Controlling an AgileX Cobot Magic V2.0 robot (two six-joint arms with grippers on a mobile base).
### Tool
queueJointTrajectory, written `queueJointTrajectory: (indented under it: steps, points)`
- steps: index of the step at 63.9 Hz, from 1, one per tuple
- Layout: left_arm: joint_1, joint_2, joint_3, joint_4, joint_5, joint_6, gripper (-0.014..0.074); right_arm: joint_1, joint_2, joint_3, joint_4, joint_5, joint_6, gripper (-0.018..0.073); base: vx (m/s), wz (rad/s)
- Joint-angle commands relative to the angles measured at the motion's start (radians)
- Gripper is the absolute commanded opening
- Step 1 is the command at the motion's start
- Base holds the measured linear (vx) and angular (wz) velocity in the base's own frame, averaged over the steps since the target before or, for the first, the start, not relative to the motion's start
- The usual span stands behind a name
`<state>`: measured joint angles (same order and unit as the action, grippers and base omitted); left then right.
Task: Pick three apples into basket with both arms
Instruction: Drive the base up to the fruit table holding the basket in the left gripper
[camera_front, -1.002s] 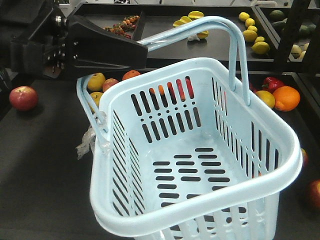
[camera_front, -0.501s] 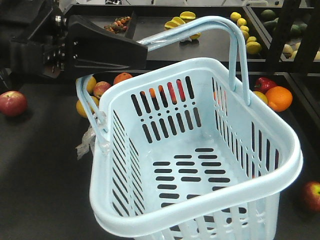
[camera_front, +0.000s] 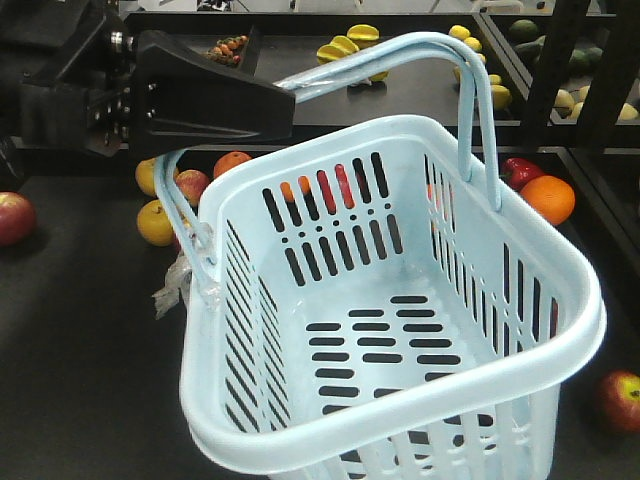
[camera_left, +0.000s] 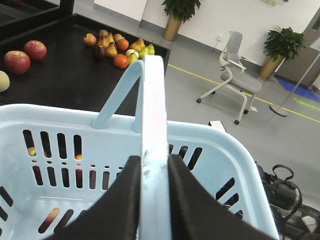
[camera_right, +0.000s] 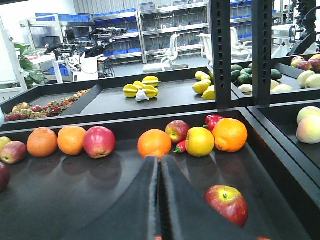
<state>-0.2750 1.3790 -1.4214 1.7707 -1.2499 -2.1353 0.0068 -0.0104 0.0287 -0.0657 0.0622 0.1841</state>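
Basket (camera_front: 350, 138) hangs tilted in the front view, and my left gripper (camera_left: 154, 167) at its 11 o'clock is clamped tight on the hoop handle (camera_left: 152, 95). My right gripper (camera_right: 160, 164) is pinched together with nothing in it, low over the black shelf (camera_right: 75, 190). From its tip, the near apple (camera_right: 227, 204) is at 4 o'clock. The second apple (camera_right: 99, 141) is at 10, right beside an orange (camera_right: 71, 139), and the third apple (camera_right: 177, 131) is at 1.

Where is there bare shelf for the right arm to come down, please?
Shelf is bare left of the right fingers, before the two oranges and rear apple. Back-right cluster is crowded; front apple lies right of the fingers.
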Motion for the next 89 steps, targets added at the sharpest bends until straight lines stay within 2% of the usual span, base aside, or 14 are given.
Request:
queueJointTrajectory:
  steps: [1, 89]
  points:
    - [-0.001, -0.036, -0.025, 0.0, -0.119, -0.013, -0.0006, -0.007, -0.011, 0.013, -0.009, -0.068, -0.01, -0.0004, 0.04, -0.03]
    - [-0.001, -0.036, -0.025, 0.0, -0.119, -0.013, -0.0006, -0.007, -0.011, 0.013, -0.009, -0.068, -0.01, -0.0004, 0.02, -0.02]
